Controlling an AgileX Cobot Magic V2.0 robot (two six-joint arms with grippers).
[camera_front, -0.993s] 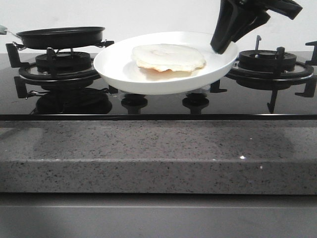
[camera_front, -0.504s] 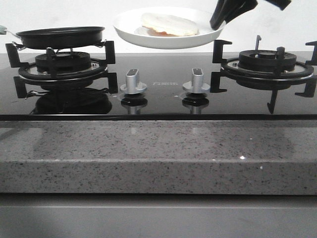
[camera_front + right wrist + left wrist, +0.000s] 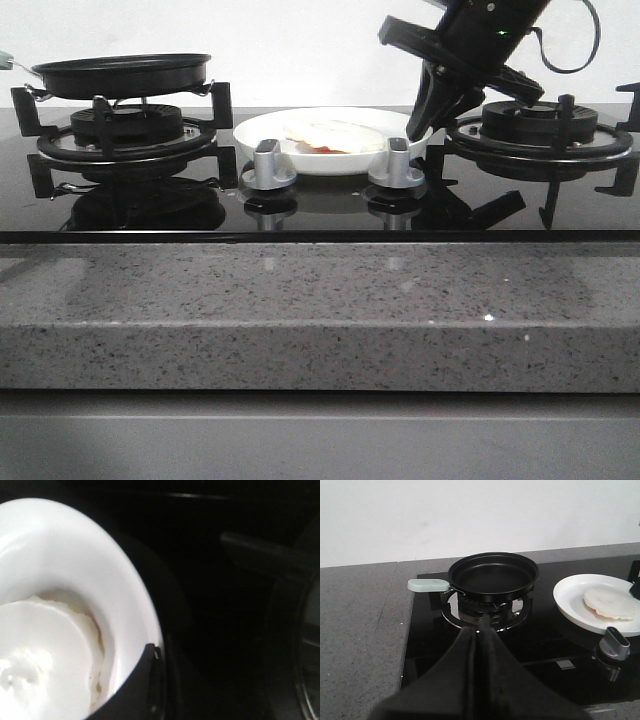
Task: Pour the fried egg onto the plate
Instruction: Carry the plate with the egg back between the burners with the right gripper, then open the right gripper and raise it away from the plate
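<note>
The white plate (image 3: 252, 133) rests low on the black glass hob between the two burners, behind the knobs. The fried egg (image 3: 335, 134) lies flat in it, a pale disc with an orange-brown edge. My right gripper (image 3: 420, 122) is shut on the plate's right rim. In the right wrist view one dark finger (image 3: 145, 680) lies over the rim of the plate (image 3: 75, 555) beside the egg (image 3: 40, 650). My left gripper (image 3: 484, 625) is shut and empty, hovering in front of the left burner. The left wrist view also shows the plate (image 3: 565, 602) and the egg (image 3: 610, 603).
An empty black frying pan (image 3: 122, 72) with a pale green handle (image 3: 427, 585) sits on the left burner grate. Two silver knobs (image 3: 268, 165) (image 3: 398, 163) stand in front of the plate. The right burner grate (image 3: 545, 125) is beside my right arm. A speckled stone counter edge runs along the front.
My right gripper has carried the plate with the egg away from the camera and lowered it from the air onto the hob between the burners. The pan has not moved.
</note>
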